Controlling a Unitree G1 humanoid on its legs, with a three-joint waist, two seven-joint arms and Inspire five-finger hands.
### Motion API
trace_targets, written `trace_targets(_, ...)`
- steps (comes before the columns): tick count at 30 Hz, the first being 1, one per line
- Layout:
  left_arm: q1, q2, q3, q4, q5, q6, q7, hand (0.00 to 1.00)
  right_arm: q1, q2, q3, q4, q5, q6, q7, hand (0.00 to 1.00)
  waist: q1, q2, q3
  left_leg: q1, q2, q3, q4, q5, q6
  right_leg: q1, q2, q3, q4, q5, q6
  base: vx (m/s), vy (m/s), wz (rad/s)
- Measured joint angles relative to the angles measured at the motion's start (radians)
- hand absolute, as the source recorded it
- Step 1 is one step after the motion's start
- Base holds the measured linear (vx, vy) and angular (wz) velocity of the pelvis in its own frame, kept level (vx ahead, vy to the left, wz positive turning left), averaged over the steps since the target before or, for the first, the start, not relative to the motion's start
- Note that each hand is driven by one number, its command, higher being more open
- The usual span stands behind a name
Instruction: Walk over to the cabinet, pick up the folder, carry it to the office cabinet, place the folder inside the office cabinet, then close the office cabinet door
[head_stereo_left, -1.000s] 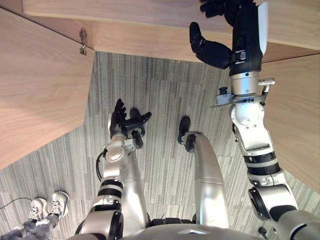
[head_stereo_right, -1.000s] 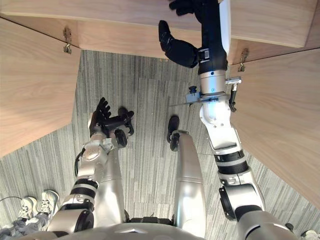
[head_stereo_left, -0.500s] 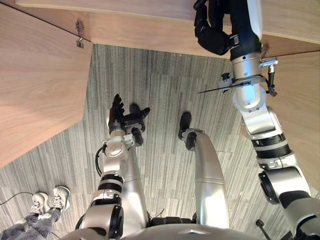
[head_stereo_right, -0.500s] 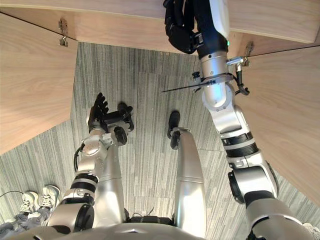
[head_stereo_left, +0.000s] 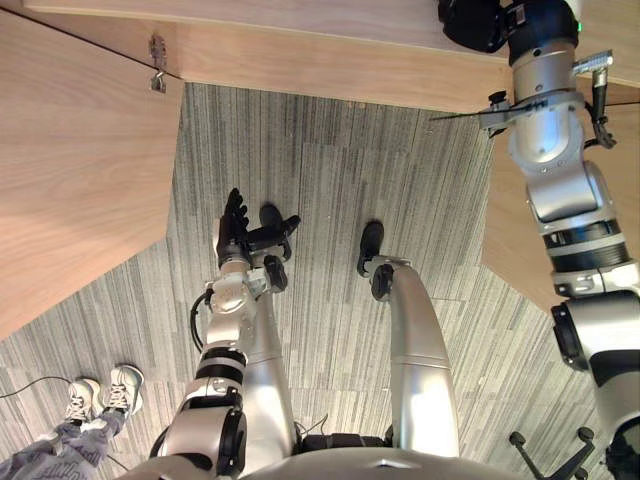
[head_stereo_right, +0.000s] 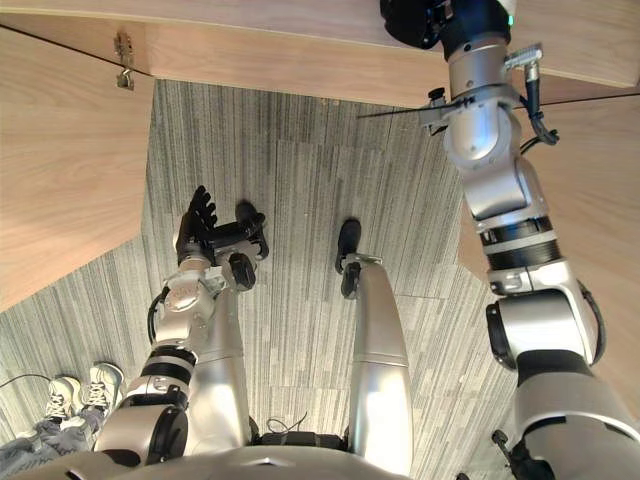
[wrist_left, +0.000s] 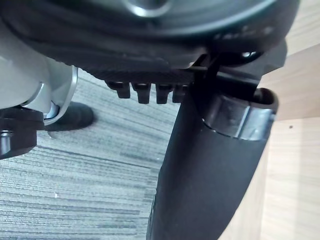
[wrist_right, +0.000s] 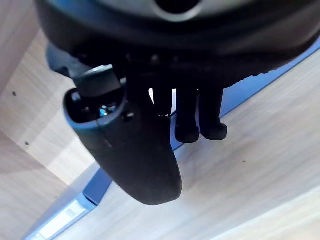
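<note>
Right hand (head_stereo_right: 412, 20) at 1 o'clock, reaching into office cabinet (head_stereo_left: 300, 65), fingers closed. Blue folder (wrist_right: 95, 189) lies on shelf. Left hand (head_stereo_left: 248, 235) idle, fingers spread. Placing looks done; door (head_stereo_left: 80, 180) not yet closed.

Your head pair sits high and looks almost straight down. Both eyes share the floor (head_stereo_left: 330, 170), the door (head_stereo_left: 80, 170) with its hinge (head_stereo_left: 157, 78), and both arms, one eye shifted slightly sideways from the other. Left wrist cam sits tight behind the left hand (wrist_left: 210, 165), facing floor and a wood panel (wrist_left: 295, 175). Right wrist cam, equally close, looks past the right hand (wrist_right: 135, 145) onto a wood shelf (wrist_right: 240, 200).
</note>
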Motion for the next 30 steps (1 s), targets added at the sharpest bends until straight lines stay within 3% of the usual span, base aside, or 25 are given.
trace_targets(13, -0.012, 0.004, 0.001, 0.011, -0.064, 0.0, 0.008, 1.0, -0.126, 0.009, 0.018, 0.13, 0.045, 0.006, 0.002, 0.0, -0.019, 0.0, 0.0, -0.012, -0.015, 0.001, -0.045, 0.038, 0.005, -0.017, -0.011, -0.014, -0.026, 0.024, -0.006, -0.02, 0.027, 0.03)
trace_targets(23, -0.032, -0.012, 0.01, -0.005, -0.099, 0.001, 0.024, 1.0, -0.19, 0.069, -0.059, 0.192, 0.12, 0.086, -0.034, 0.0, -0.019, 0.001, 0.0, -0.046, -0.03, 0.001, -0.049, 0.071, 0.03, -0.046, -0.032, -0.02, -0.023, 0.061, 0.0, -0.08, 0.039, 0.03)
trace_targets(27, -0.033, -0.024, 0.01, -0.006, -0.099, 0.01, 0.024, 1.0, -0.107, 0.098, -0.171, 0.135, 0.177, 0.097, -0.06, 0.0, -0.006, 0.0, 0.0, -0.036, -0.033, 0.007, -0.042, 0.073, 0.033, -0.038, -0.036, -0.017, -0.018, 0.062, 0.001, -0.03, 0.02, 0.01)
trace_targets(30, -0.024, -0.028, 0.009, -0.005, -0.098, 0.035, 0.026, 1.0, 0.068, 0.146, -0.247, -0.008, 0.201, 0.099, -0.07, 0.0, -0.009, 0.0, 0.0, 0.014, -0.033, 0.012, -0.053, 0.074, 0.033, 0.011, -0.035, -0.016, -0.026, 0.062, 0.001, 0.0, 0.0, 0.0)
